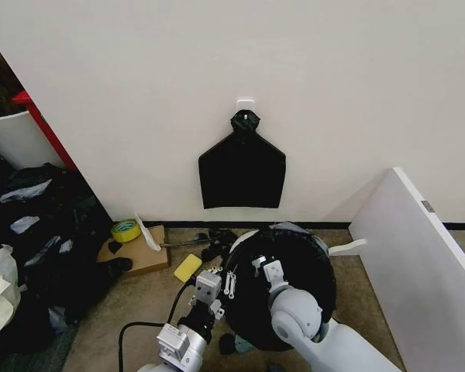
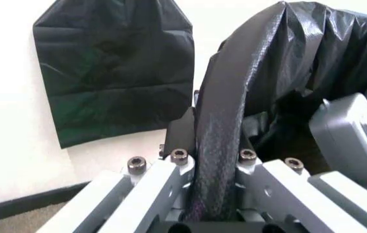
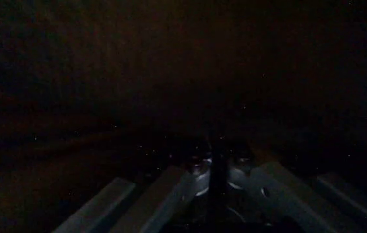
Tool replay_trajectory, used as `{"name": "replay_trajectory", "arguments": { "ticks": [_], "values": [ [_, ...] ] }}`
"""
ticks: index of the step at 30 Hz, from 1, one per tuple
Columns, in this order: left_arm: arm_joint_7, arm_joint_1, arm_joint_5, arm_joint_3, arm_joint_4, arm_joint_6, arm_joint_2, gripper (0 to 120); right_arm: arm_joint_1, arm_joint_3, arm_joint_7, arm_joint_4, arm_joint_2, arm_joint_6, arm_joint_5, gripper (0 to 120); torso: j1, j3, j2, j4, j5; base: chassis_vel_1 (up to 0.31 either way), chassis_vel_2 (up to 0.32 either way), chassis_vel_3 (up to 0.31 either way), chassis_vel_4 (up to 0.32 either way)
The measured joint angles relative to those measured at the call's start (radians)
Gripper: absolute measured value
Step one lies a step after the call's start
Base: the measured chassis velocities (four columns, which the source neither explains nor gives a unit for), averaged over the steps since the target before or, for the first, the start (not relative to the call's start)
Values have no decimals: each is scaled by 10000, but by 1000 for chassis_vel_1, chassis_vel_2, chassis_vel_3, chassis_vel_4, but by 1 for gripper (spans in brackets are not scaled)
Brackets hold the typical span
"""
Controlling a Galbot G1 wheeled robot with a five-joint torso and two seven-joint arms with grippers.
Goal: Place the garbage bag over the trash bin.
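Film this thin looks light, limp and slippery: left gripper [image 2: 214,194] pinches a rim fold of the garbage bag [image 2: 313,53]; right gripper [image 3: 217,175], inside, seems nearly closed.

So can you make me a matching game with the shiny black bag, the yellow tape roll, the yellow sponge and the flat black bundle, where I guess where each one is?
Things:
1. thin, glossy black plastic garbage bag
2. yellow roll of tape
3. flat yellow sponge
4. flat fan-shaped black bundle

Places:
A. hanging on the white wall
B. on the brown cardboard by the wall
C. draped over the round bin, its edge pinched by the left gripper
D. on the floor beside the left arm

Pairs: 1-C, 2-B, 3-D, 4-A
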Motion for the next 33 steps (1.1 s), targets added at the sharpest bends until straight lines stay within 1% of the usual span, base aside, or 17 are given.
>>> {"name": "replay_trajectory", "arguments": {
  "ticks": [6, 13, 18, 21, 23, 25, 26, 27, 30, 31, 33],
  "values": [
    [90, -35, 17, 42, 15, 3, 43, 4, -335, -197, -46, 179, -66, -152, -104, 0, 0, 0, 0, -3, 0, 0, 0, 0, 0],
    [123, 177, 88, 38, 3, -25, 53, 4, -37, -155, -99, 67, 89, 122, -82, 0, 0, 0, 0, 2, 1, 0, 0, 0, 0],
    [91, 134, 76, 29, 85, -36, -89, 4, -222, 44, -109, 180, -110, 241, -67, 0, 0, 0, 0, 0, 1, 0, 0, 0, 0],
    [-70, -42, -146, -12, 202, 44, -176, 4, -590, 267, -206, 535, -232, 282, -24, 0, 0, 0, 0, 0, 1, 0, 0, 0, 0],
    [-230, -226, -433, -26, 379, 165, -248, 4, -995, 631, -447, 944, -279, 332, 7, 0, 0, 0, 0, 1, 1, 0, 0, 0, 0],
    [-390, -350, -680, -27, 587, 255, -363, 4, -1452, 1072, -759, 1273, -343, 488, 0, 8, 0, 0, 0, -2, 0, 0, 0, 0, 0],
    [-390, -350, -680, -27, 587, 255, -363, 4, -1452, 1072, -759, 1273, -343, 488, 0, 8, 0, 0, 0, -2, 0, 0, 0, 0, 0],
    [-447, -389, -752, -28, 701, 284, -417, 4, -1740, 1313, -911, 1505, -410, 573, -1, 11, 0, 0, 0, -3, 1, 0, 0, 0, 0],
    [-522, -502, -828, -33, 942, 300, -498, 4, -2444, 1952, -1058, 2240, -638, 623, 159, 26, -1, 0, 0, -1, 0, 0, 0, 0, 0],
    [-522, -502, -828, -33, 942, 300, -498, 4, -2444, 1952, -1058, 2240, -638, 623, 159, 26, -1, 0, 0, -1, 0, 0, 0, 0, 0],
    [-535, -608, -898, -62, 1069, 305, -485, 4, -2872, 2288, -1106, 2892, -777, 667, 281, 36, 0, -1, 0, 0, 1, 0, 0, 0, 0]
  ]
}}
